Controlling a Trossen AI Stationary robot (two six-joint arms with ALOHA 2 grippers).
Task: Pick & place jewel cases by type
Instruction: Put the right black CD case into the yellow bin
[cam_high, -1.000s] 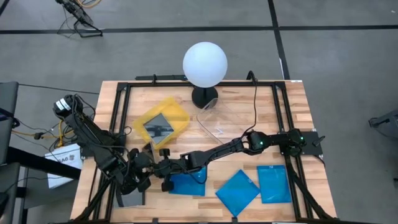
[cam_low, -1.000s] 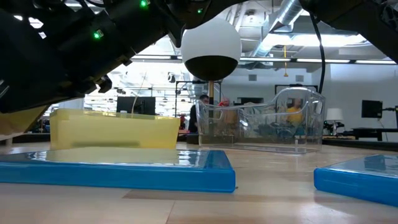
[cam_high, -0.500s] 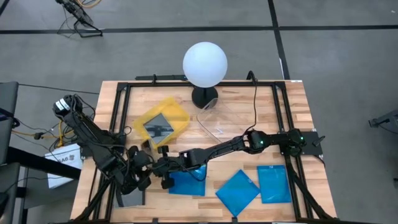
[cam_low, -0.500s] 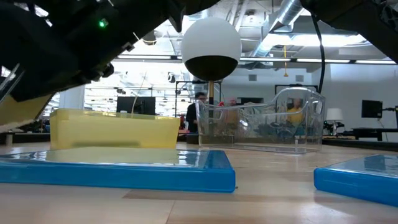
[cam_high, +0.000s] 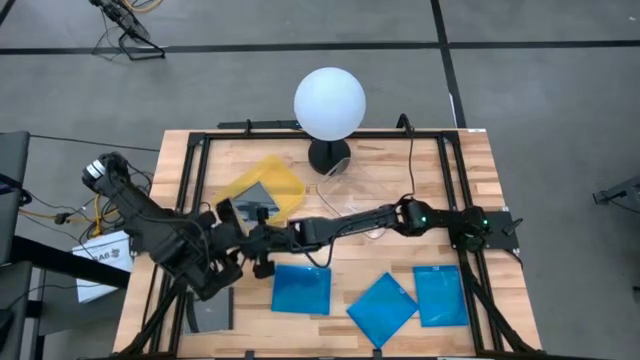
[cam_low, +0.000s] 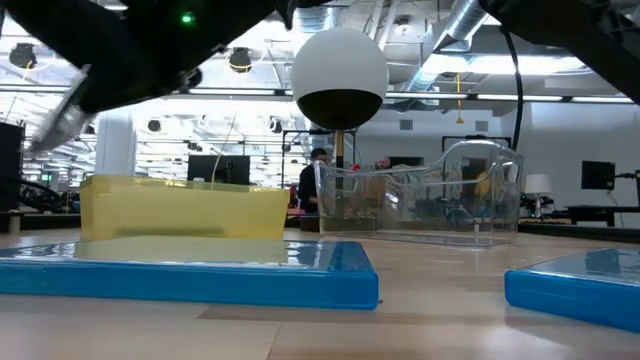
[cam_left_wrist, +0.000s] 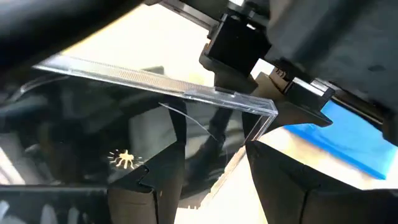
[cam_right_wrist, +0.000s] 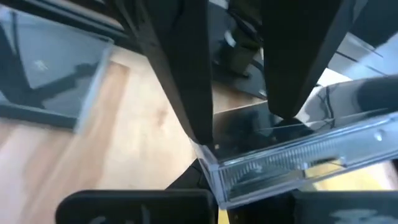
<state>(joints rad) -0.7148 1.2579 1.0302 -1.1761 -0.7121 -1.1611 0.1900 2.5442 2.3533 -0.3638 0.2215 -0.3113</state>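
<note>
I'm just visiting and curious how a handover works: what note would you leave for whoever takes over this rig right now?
Left tool: part open around the clear jewel case, held above the table's left side.
Right tool: shut on that case's edge.
Done: one dark case lies in the yellow tray.
Left: place the held case; three blue cases lie flat along the table's front, and a grey case lies at the front left corner.
</note>
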